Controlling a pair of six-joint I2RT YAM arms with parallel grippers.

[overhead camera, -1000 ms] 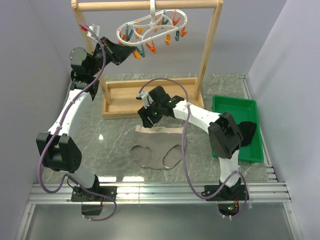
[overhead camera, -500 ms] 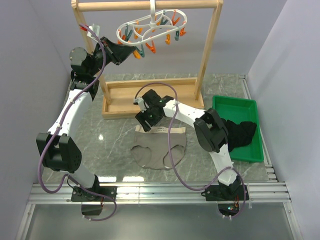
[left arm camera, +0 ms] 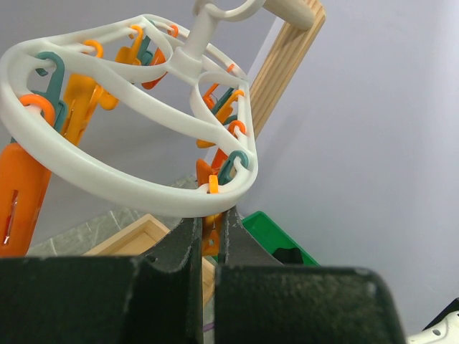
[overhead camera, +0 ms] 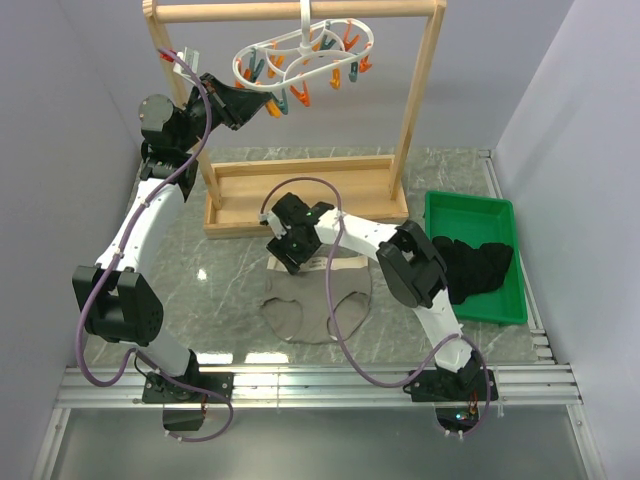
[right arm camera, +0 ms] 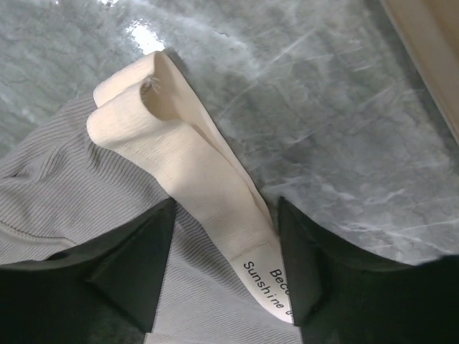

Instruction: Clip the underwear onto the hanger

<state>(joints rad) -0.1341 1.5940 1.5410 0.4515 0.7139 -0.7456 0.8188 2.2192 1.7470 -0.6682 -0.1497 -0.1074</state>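
Underwear [overhead camera: 305,315] lies central on the desk [overhead camera: 220,280], our right jaws wide astride its waistband [right arm camera: 193,165]. Left jaws pinched together just under the hanger [overhead camera: 300,45]. Green tray [overhead camera: 470,200] at the right edge holds a dark cloth [overhead camera: 480,268].

Underwear [right arm camera: 64,193] ribbed matt cloth; hanger [left arm camera: 188,63] glossy white plastic.

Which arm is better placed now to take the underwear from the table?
Right. The right pincer is open over the underwear, one finger on each side of its beige waistband. The left pincer is up at the hanger, shut on an orange clothespin.
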